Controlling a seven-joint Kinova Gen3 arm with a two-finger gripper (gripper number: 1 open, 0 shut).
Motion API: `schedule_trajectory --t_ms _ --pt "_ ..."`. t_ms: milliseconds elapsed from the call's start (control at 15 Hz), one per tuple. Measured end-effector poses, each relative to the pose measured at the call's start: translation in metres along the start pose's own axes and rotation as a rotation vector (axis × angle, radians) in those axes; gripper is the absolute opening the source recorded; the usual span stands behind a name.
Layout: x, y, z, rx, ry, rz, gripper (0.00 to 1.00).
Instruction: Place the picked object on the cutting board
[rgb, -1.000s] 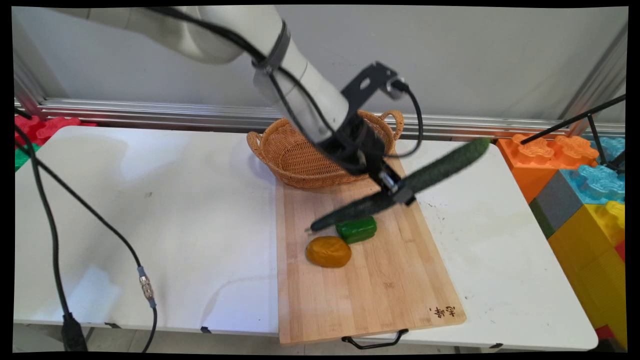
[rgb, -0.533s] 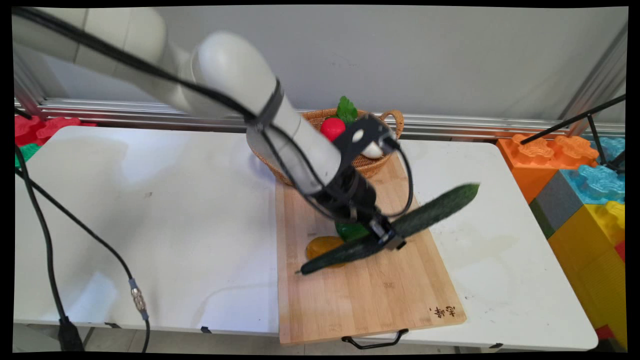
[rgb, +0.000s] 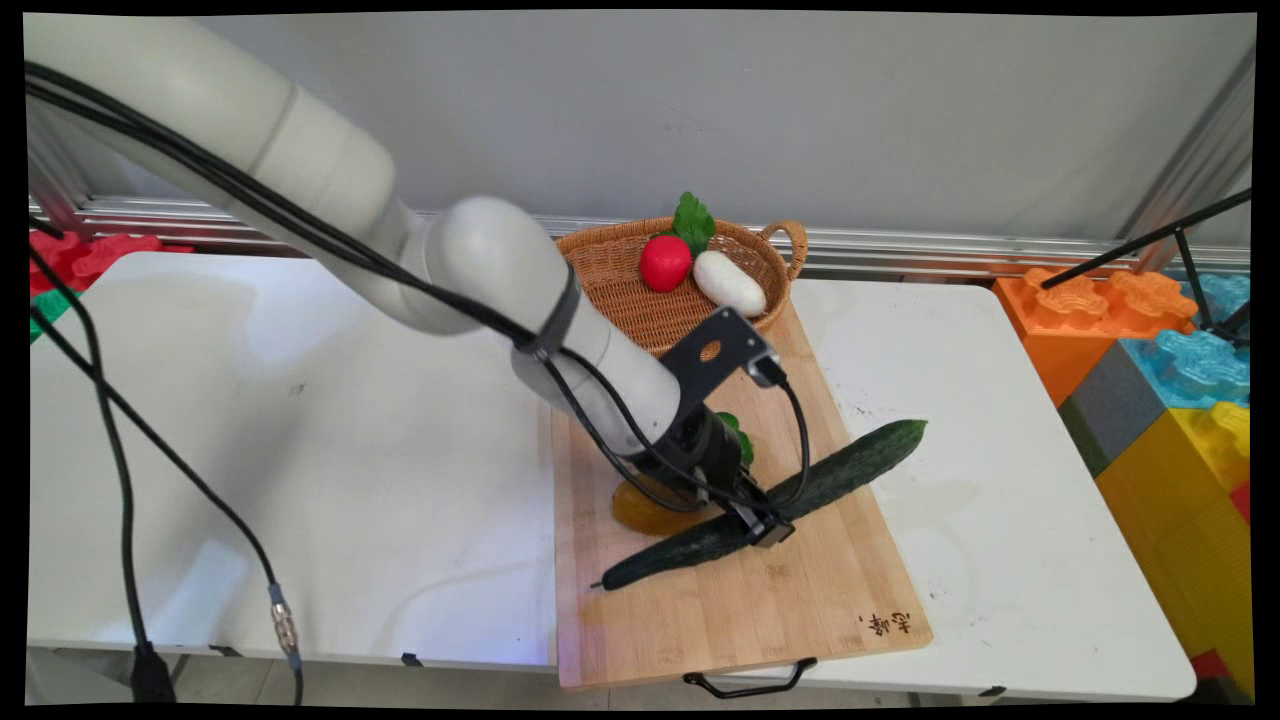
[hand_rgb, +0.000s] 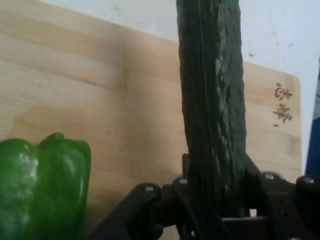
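White rectangular table carries everything. Landmark: the long bamboo cutting board, which sits right of the table's middle, with a black wire handle at its near end and a burnt stamp mark in its near right corner.

White arm comes in from the upper left and reaches down over the board's middle, black cables hanging off it down the table's left side.

Round woven wicker basket with loop handles stands at the board's far end, its near edge overlapping the board. Inside it: a red round radish-like vegetable with green leaf and, beside it to the right, a white oblong vegetable.

Long dark green bumpy cucumber lies diagonally across the board's middle. Its stem end points at the board's near left; the other end sticks out past the board's right edge over the table. Can't tell if it's resting on the board.

Black two-finger gripper is clamped around the cucumber near mid-length; hand view shows fingers pressed on both sides of it.

Orange-yellow rounded vegetable sits on the board's left half, partly hidden by the wrist, just far-side of the cucumber.

Glossy green bell pepper sits on the board just beside the gripper, mostly hidden behind the wrist in the main view.
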Motion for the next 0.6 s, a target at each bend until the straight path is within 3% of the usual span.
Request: schedule_trajectory --t_ms 333,400,600 --pt "-0.012 -0.004 0.023 0.003 -0.001 0.005 0.0" --pt "-0.013 -0.004 0.026 0.002 0.001 0.009 1.0" --pt "-0.011 -0.003 0.028 -0.005 0.008 0.017 1.0"
